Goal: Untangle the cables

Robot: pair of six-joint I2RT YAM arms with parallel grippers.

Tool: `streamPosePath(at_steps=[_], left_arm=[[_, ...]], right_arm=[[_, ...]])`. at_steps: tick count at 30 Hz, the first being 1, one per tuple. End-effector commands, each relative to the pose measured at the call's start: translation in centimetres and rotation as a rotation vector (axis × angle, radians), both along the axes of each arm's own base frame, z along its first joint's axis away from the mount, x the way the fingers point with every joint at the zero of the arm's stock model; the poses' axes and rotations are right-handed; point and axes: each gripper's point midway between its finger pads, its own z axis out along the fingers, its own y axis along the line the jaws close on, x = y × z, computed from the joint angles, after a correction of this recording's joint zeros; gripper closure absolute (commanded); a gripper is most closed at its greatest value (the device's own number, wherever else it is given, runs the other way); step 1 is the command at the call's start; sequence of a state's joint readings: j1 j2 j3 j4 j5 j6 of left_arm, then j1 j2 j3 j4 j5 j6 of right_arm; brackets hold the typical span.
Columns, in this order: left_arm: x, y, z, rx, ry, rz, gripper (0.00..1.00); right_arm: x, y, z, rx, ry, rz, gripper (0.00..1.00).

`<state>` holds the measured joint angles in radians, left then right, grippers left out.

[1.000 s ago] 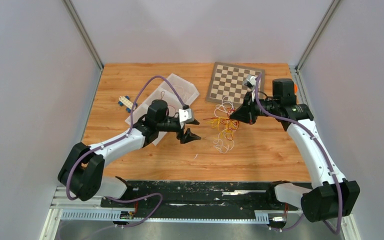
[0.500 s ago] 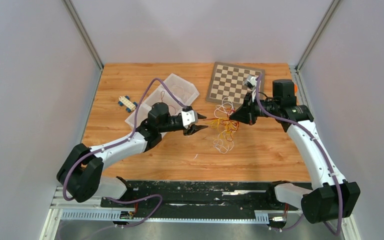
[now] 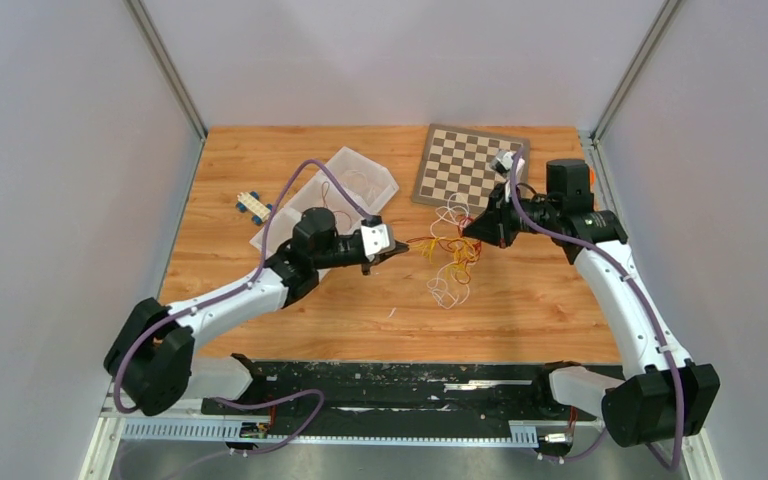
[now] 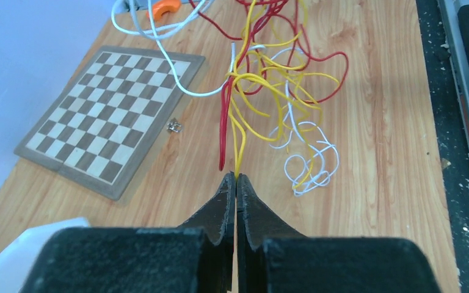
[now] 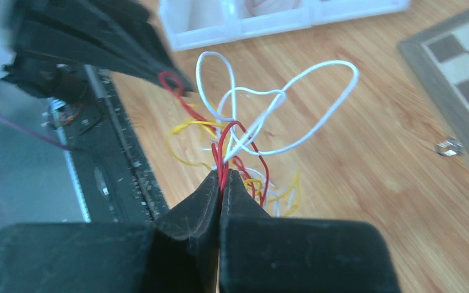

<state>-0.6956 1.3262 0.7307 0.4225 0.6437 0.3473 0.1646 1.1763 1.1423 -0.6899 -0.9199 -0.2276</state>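
Observation:
The cables (image 3: 448,256), hair-thin red, yellow and white wires, lie in a loose tangle mid-table. My left gripper (image 3: 401,250) reaches in from the left and is shut, with a yellow strand (image 4: 238,146) running straight into its tips (image 4: 236,179); a red strand (image 4: 223,131) ends just beside them. My right gripper (image 3: 470,231) is at the tangle's upper right, shut on red strands (image 5: 222,152) at its tips (image 5: 221,177), lifting them off the wood. White loops (image 5: 269,104) hang in front of it. The left gripper's fingers (image 5: 152,58) show at the upper left of the right wrist view.
A chessboard (image 3: 470,165) lies at the back, right of centre, with a small metal piece (image 4: 173,126) by its edge. A clear plastic box (image 3: 345,180) sits behind the left arm. A small blue-and-yellow toy (image 3: 253,205) lies left of it. A black strip (image 3: 410,385) lines the near edge.
The left arm has risen slightly at the tangle's left edge, and its jaws have gone from wide open to shut on a strand. The right arm has held still.

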Motion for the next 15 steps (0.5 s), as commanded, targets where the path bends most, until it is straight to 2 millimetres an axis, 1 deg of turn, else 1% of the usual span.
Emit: streamPosePath(at_steps=[1,2,3,4,5,6,7,8,9,10,11,12,13,14,15], left_arm=[[-0.7,2.8,3.0,-0.018,-0.034,0.064,1.0],[-1.1,3.7,3.5,-0.019,-0.015,0.085,1.0],[-0.6,4.7,3.8,-0.022,0.018,0.127,1.0],[-0.5,5.8,4.5,-0.018,0.036,0.158,1.0],[-0.4,6.3,5.0,-0.022,0.053,0.177,1.0],[-0.1,7.5,6.0,-0.026,0.061,0.211,1.0],[0.1,7.9,7.4,-0.05,0.072,0.233,1.0],[0.6,8.9,8.1,-0.061,0.084,0.269,1.0],[0.8,9.4,9.4,-0.082,0.104,0.291,1.0],[1.1,10.3,9.8,-0.088,0.131,0.325,1.0],[1.3,10.7,11.5,-0.109,0.118,0.338,1.0],[1.6,11.4,12.0,-0.118,0.133,0.368,1.0],[1.8,11.8,13.6,-0.141,0.113,0.382,1.0],[2.3,12.6,14.2,-0.153,0.122,0.413,1.0],[2.5,12.9,15.7,-0.173,0.105,0.426,1.0]], right_arm=[[3.4,-3.6,-1.4,-0.138,-0.086,-0.201,1.0],[4.1,-4.9,-2.6,-0.195,-0.093,-0.246,1.0],[4.6,-6.1,-4.0,-0.251,-0.092,-0.28,1.0],[4.9,-7.3,-5.2,-0.301,-0.092,-0.306,1.0],[5.1,-8.3,-6.6,-0.351,-0.092,-0.317,1.0],[5.1,-9.4,-8.0,-0.395,-0.081,-0.331,1.0],[5.0,-10.2,-9.3,-0.429,-0.069,-0.337,1.0],[5.0,-11.0,-10.5,-0.459,-0.056,-0.342,1.0],[4.9,-11.7,-11.6,-0.489,-0.045,-0.35,1.0],[4.8,-12.3,-12.6,-0.513,-0.034,-0.351,1.0],[4.9,-12.7,-13.4,-0.535,-0.033,-0.352,1.0],[4.8,-13.0,-14.2,-0.555,-0.025,-0.348,1.0],[4.8,-13.7,-14.9,-0.574,-0.014,-0.356,1.0],[4.9,-14.5,-15.6,-0.593,-0.002,-0.369,1.0],[4.8,-14.9,-16.3,-0.613,0.01,-0.369,1.0]])
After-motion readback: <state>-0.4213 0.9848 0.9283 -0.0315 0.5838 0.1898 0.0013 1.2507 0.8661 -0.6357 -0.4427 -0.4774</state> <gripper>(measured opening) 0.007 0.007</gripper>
